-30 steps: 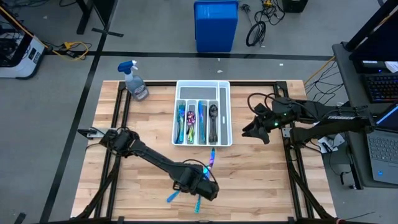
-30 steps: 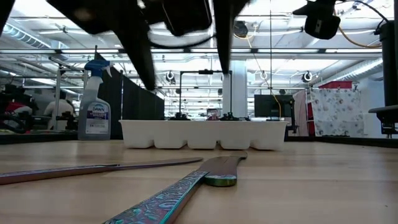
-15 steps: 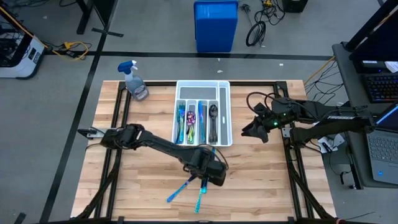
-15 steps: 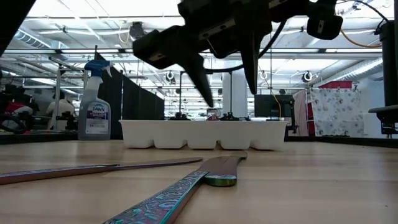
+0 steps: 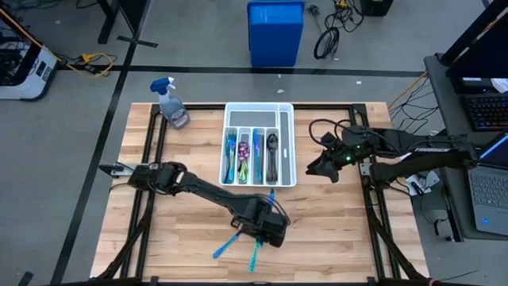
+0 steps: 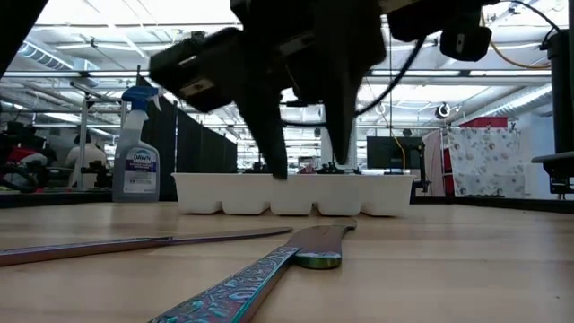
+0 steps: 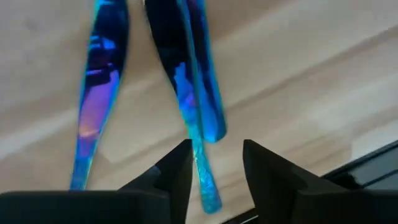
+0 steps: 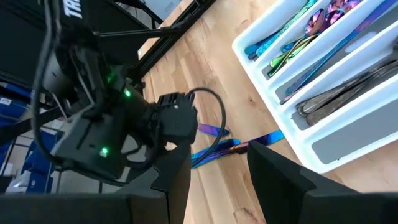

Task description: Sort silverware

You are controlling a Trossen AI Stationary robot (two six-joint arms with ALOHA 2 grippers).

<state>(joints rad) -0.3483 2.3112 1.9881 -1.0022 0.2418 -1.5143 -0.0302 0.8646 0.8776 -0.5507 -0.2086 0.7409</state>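
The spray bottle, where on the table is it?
In the high view the spray bottle stands at the table's far left corner, just left of the white tray; in the low view it shows left of the tray.

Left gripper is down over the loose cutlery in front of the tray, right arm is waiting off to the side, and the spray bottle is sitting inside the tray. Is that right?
Not quite: the spray bottle stands on the table beside the white tray, outside its left corner, as the high view shows. The rest holds: the left gripper is over the loose cutlery in front of the tray, and the right gripper waits off to the tray's right.
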